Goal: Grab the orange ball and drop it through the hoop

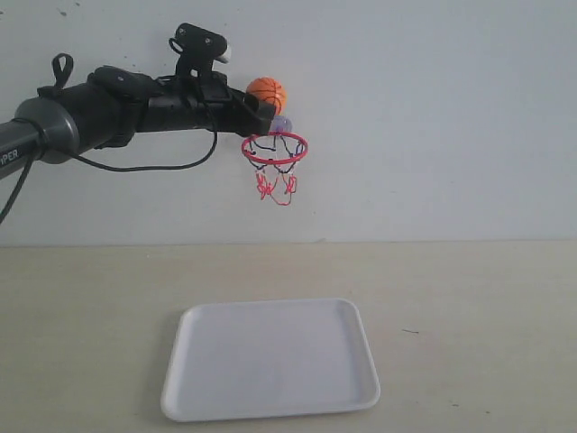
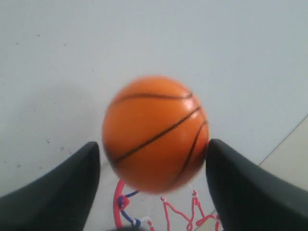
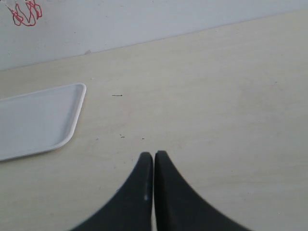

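The orange ball (image 1: 266, 94) with black seams sits between the tips of my left gripper (image 1: 263, 112), high up by the wall. Just below it is the hoop (image 1: 274, 149), a red ring with a red-and-black string net. In the left wrist view the ball (image 2: 155, 132) looks slightly blurred. It lies against one black finger (image 2: 231, 183), and a thin gap shows beside the other (image 2: 72, 183). The left gripper (image 2: 151, 144) stands open, and the hoop's rim and net (image 2: 163, 211) show under the ball. My right gripper (image 3: 154, 155) is shut and empty, low over the table.
A white tray (image 1: 269, 359) lies on the beige table below the hoop and shows again as the tray (image 3: 33, 120) in the right wrist view. The left arm's cable (image 1: 144, 167) hangs beneath the arm. The grey wall is right behind the hoop.
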Robot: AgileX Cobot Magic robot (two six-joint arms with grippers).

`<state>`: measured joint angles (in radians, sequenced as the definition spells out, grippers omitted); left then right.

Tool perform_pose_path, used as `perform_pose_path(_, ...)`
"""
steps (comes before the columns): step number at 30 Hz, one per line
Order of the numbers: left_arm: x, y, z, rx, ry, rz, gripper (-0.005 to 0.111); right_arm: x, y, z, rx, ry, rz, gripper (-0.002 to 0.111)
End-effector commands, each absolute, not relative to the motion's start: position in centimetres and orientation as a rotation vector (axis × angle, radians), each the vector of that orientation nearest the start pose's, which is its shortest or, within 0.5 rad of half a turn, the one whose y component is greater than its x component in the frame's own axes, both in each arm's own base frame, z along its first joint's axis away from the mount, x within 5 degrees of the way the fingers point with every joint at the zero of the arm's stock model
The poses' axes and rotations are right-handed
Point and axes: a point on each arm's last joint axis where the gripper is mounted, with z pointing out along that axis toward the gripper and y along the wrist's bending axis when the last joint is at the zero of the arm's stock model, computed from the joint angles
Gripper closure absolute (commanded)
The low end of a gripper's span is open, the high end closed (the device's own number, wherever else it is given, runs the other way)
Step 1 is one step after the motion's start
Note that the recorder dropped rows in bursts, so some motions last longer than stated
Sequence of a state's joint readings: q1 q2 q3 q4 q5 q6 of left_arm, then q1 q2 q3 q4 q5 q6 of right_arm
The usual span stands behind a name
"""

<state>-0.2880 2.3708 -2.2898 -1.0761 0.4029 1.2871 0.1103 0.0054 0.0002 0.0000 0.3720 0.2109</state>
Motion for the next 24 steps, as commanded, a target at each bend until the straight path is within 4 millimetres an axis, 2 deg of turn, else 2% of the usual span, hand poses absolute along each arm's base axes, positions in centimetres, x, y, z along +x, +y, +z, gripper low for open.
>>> perform_pose_path(1, 53.4, -18.4, 30.2, 0.649, 1.626, -0.361, 0.035, 5.3, 0.6, 18.0, 0.082, 1.855, 0.211, 0.108)
perform_pose_path(7, 53.4, -18.3, 30.3, 0.656, 1.625, -0.355, 0.035, 5.3, 0.6, 18.0, 0.082, 1.855, 0.211, 0.108)
perform_pose_path(11, 52.5, -18.1, 32.0, 0.698, 1.607, -0.381, 0.036, 5.3, 0.6, 18.0, 0.082, 1.855, 0.211, 0.108)
perform_pose_path(14, 52.2, -16.4, 32.6, 0.692, 1.723, -0.336, 0.04, 5.3, 0.6, 18.0, 0.082, 1.855, 0.211, 0.108)
perform_pose_path(16, 52.0, -13.1, 31.4, 0.677, 1.969, -0.276, 0.063, 5.3, 0.6, 18.0, 0.082, 1.855, 0.211, 0.108)
perform_pose_path(17, 51.9, -12.3, 31.0, 0.685, 2.026, -0.287, 0.072, 5.3, 0.6, 18.0, 0.082, 1.855, 0.211, 0.108)
perform_pose_path(18, 51.6, -10.9, 30.4, 0.696, 2.116, -0.339, 0.087, 5.3, 0.6, 18.0, 0.082, 1.855, 0.211, 0.108)
perform_pose_path(20, 50.9, -9.2, 29.8, 0.706, 2.22, -0.464, 0.103, 5.3, 0.6, 18.0, 0.082, 1.855, 0.211, 0.108)
perform_pose_path(22, 49.9, -8.4, 30.3, 0.691, 2.258, -0.615, 0.103, 5.3, 0.6, 18.0, 0.082, 1.855, 0.211, 0.108)
perform_pose_path(24, 49.0, -7.9, 30.9, 0.674, 2.287, -0.662, 0.103, 5.3, 0.6, 18.0, 0.082, 1.855, 0.211, 0.108)
